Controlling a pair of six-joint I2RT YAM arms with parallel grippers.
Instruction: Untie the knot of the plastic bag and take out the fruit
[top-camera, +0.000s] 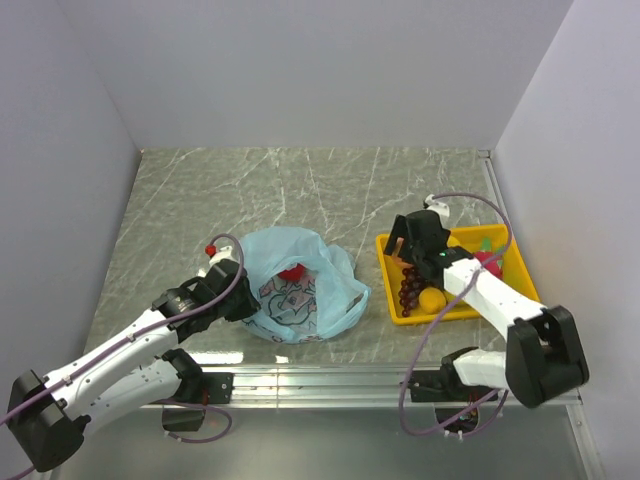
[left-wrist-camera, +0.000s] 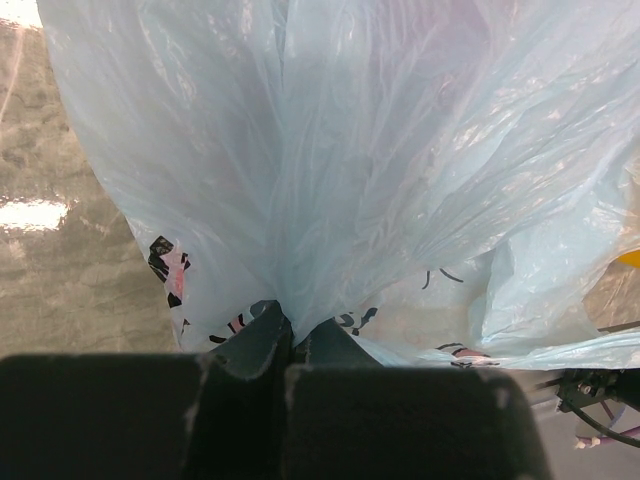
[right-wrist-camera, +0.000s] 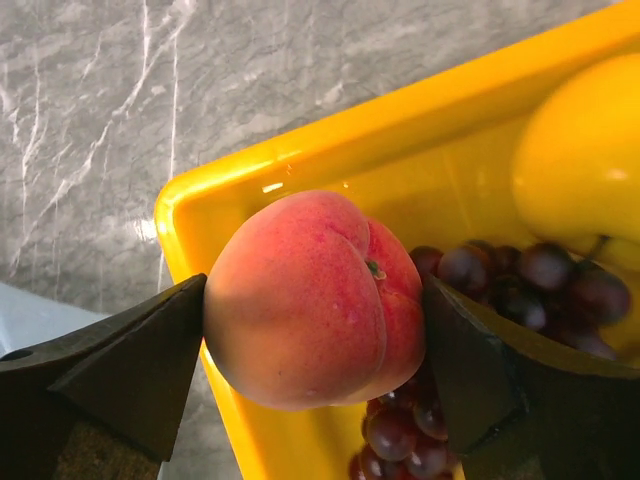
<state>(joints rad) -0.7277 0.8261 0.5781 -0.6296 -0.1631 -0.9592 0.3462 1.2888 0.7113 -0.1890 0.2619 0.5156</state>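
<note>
the plastic bag (top-camera: 305, 300) lies on the table (top-camera: 250, 190) left of centre, mouth gaping, with a red fruit (top-camera: 292, 272) half hidden inside. the left gripper (left-wrist-camera: 290, 335) is pinched tight on its film, which fills that wrist view. the right gripper (right-wrist-camera: 315, 300) is open around the peach (right-wrist-camera: 300, 290) over a corner of the yellow tray (right-wrist-camera: 400, 115), partly covering the grapes (right-wrist-camera: 520, 275).

Plastic bag (top-camera: 300, 290): translucent light blue, crinkled sheen. The cartoon print (left-wrist-camera: 168, 268) on it is dark-lined with pink patches. Small fruit (top-camera: 292, 272) inside the bag: red. Tray (right-wrist-camera: 330, 140): bright glossy yellow. Peach (right-wrist-camera: 310, 300): pink-orange, deepening to red near the cleft. Grape bunch (right-wrist-camera: 520, 275): dark purple. Smooth fruit (right-wrist-camera: 580, 160) by the grapes: plain yellow. Table (top-camera: 300, 190): grey-green marble pattern with thin white veins.
</note>
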